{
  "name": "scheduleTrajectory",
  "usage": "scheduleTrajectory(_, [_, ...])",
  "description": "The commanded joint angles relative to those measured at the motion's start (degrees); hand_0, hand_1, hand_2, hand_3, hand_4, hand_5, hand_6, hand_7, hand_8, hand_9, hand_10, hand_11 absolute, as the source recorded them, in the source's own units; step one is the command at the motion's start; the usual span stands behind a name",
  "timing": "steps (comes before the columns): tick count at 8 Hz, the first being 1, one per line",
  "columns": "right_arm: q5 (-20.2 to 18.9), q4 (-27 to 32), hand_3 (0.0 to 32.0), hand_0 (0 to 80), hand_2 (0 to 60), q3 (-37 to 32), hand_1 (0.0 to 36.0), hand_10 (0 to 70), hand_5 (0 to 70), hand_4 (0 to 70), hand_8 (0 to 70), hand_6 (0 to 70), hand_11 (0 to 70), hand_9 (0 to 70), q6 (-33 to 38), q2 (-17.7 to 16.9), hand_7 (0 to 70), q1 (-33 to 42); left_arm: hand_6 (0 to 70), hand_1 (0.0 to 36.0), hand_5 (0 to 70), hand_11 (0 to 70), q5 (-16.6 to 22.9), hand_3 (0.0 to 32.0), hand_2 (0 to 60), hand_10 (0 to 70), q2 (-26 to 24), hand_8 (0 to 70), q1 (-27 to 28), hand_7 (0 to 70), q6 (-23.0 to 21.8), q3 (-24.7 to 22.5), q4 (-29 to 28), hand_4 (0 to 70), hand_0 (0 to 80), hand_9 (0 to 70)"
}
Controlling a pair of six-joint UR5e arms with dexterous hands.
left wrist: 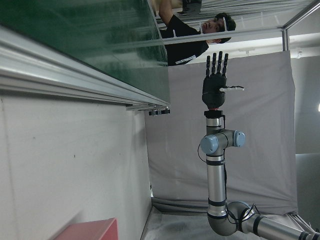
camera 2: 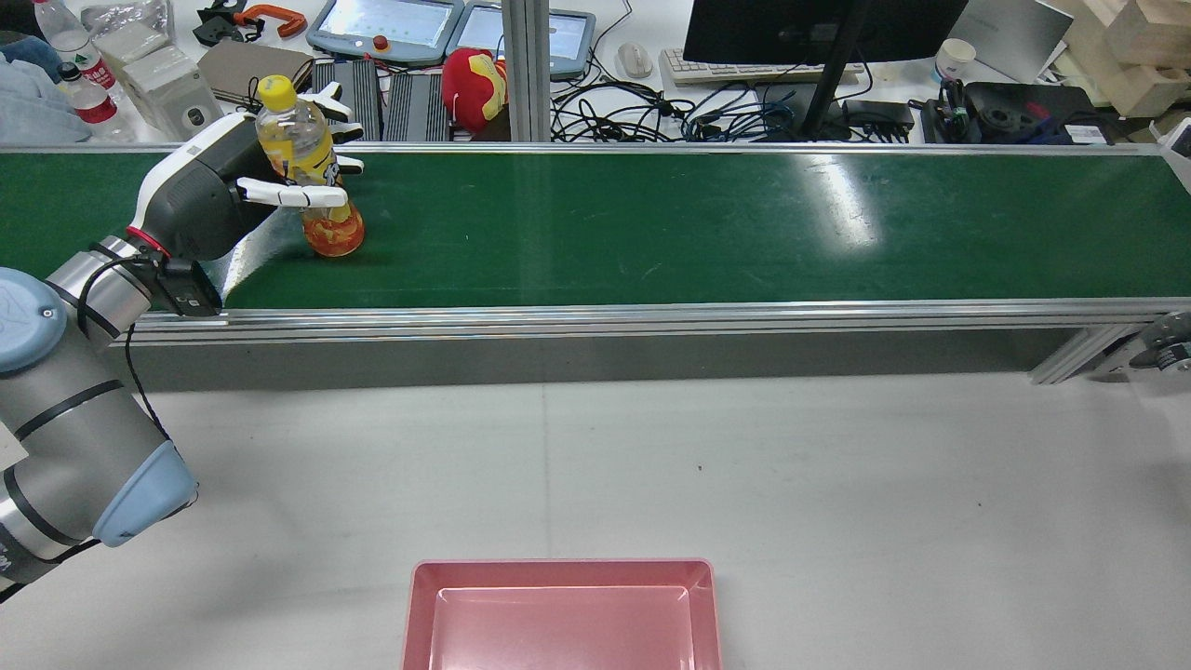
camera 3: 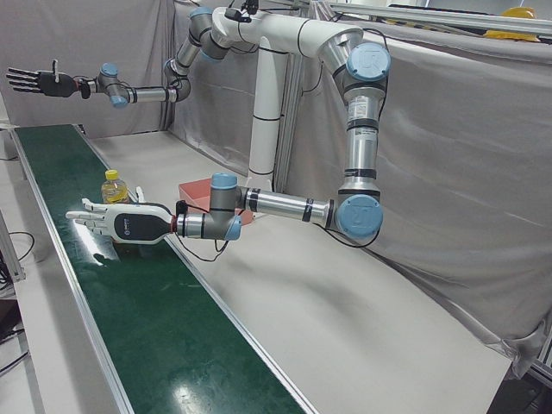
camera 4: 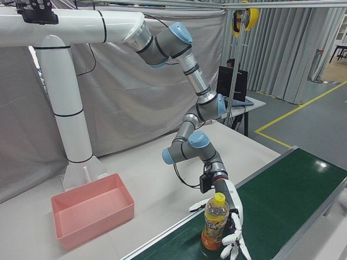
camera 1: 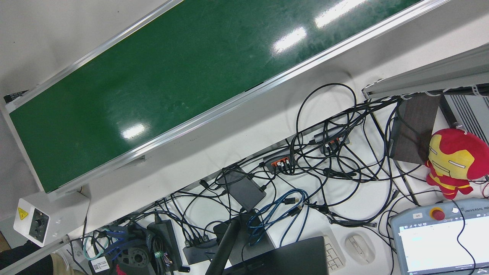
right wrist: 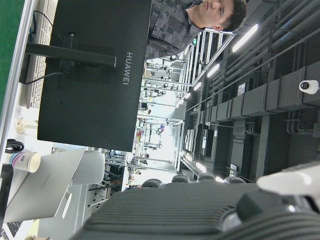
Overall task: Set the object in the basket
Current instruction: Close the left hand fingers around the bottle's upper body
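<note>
Rear view: my left hand (camera 2: pixel 223 186) reaches over the near rail of the green conveyor belt (camera 2: pixel 651 223) in the upper left of the frame, where the yellow-capped drink bottle (camera 2: pixel 302 149) stands upright on the belt. My fingers (camera 2: pixel 298 196) are straight and spread apart, one crossing in front of the bottle's lower half and the others showing beyond it, so that the bottle stands between them; the hand is not curled round it, and I cannot tell whether any finger touches the plastic. Right-front view: at the bottom centre of the frame the bottle (camera 4: pixel 215 222) stands just in front of my palm (camera 4: pixel 234 208), with fingers showing on both sides of it. Left-front view: at mid-left of the frame my left hand (camera 3: pixel 121 222) lies flat and extended over the belt, with the bottle (camera 3: pixel 113 185) rising just behind it. The pink basket (camera 2: pixel 563 572) sits on the grey table (camera 2: pixel 837 465) at the bottom centre of the rear view, well apart from the bottle and holding nothing. My right hand (camera 3: pixel 39 82) appears in the upper left of the left-front view, raised above the far end of the belt, fingers wide and holding nothing.
</note>
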Motion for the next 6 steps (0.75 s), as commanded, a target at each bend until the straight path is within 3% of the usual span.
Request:
scheduleTrajectory(1, [-0.1, 0.0, 0.0, 0.0, 0.0, 0.0, 0.0, 0.0, 0.0, 0.0, 0.0, 0.0, 0.0, 0.0, 0.0, 0.0, 0.0, 0.1, 32.1, 25.7, 70.0, 70.0, -8.1, 0.0, 28.6, 63.1, -0.3, 55.8, -0.5, 40.9, -0.3, -4.5, 7.7, 43.8, 76.4, 70.0])
scheduleTrajectory(2, [0.0, 0.0, 0.0, 0.0, 0.0, 0.0, 0.0, 0.0, 0.0, 0.0, 0.0, 0.0, 0.0, 0.0, 0.0, 0.0, 0.0, 0.0, 37.8, 26.8, 70.0, 70.0, -8.1, 0.0, 44.8, 68.1, -0.3, 62.5, -0.4, 45.9, -0.3, -5.7, 9.0, 44.7, 67.5, 70.0])
scheduleTrajectory(3, [0.0, 0.0, 0.0, 0.0, 0.0, 0.0, 0.0, 0.0, 0.0, 0.0, 0.0, 0.0, 0.0, 0.0, 0.0, 0.0, 0.0, 0.0, 40.1, 28.2, 70.0, 70.0, -8.1, 0.0, 55.9, 70.0, -0.1, 65.9, -0.5, 47.9, -0.3, -5.8, 9.0, 44.6, 64.3, 70.0])
scheduleTrajectory(5, [0.0, 0.0, 0.0, 0.0, 0.0, 0.0, 0.0, 0.0, 0.0, 0.0, 0.0, 0.0, 0.0, 0.0, 0.0, 0.0, 0.0, 0.0, 39.4, 27.1, 70.0, 70.0, -7.8, 0.0, 50.9, 70.0, -0.1, 65.1, -0.2, 47.0, -0.3, -6.4, 9.0, 43.9, 64.2, 70.0])
scheduleTrajectory(6, [0.0, 0.0, 0.0, 0.0, 0.0, 0.0, 0.0, 0.0, 0.0, 0.0, 0.0, 0.0, 0.0, 0.0, 0.0, 0.0, 0.0, 0.1, 39.1, 27.1, 70.0, 70.0, -7.7, 0.0, 51.2, 70.0, -0.1, 64.2, -0.4, 46.7, -0.4, -7.3, 9.4, 43.4, 63.8, 70.0])
